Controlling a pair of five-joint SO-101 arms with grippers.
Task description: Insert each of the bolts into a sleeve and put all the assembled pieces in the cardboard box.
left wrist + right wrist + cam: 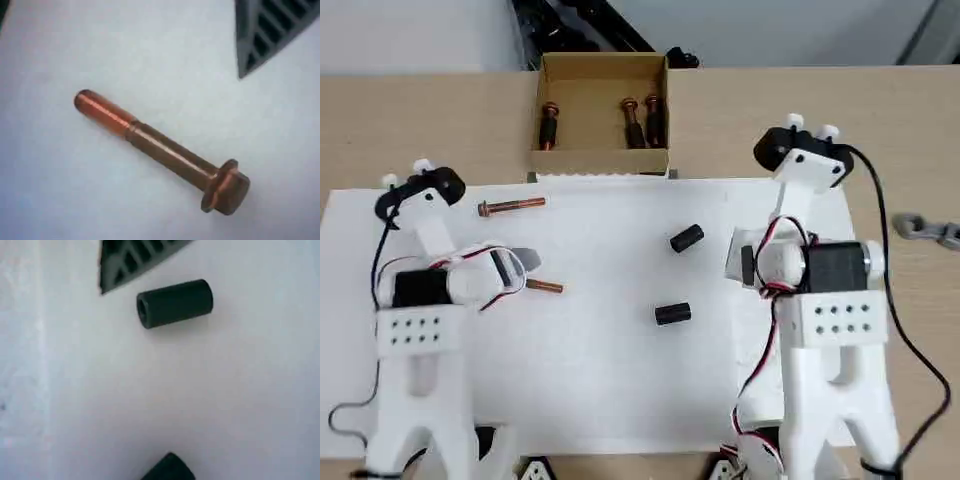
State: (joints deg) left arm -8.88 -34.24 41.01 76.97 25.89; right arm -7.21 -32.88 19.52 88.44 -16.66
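left end effector (pixel 523 262) low beside bolt (pixel 160 150) | right end effector (pixel 736 255) near sleeve (pixel 175 303) | grip of both: cannot tell

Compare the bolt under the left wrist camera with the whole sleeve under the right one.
The bolt is copper-coloured; the sleeve is black. The bolt is long and slim with a flanged head; the sleeve is short. The sleeve shows an open bore; the bolt looks solid. Both lie on their sides on the white sheet.
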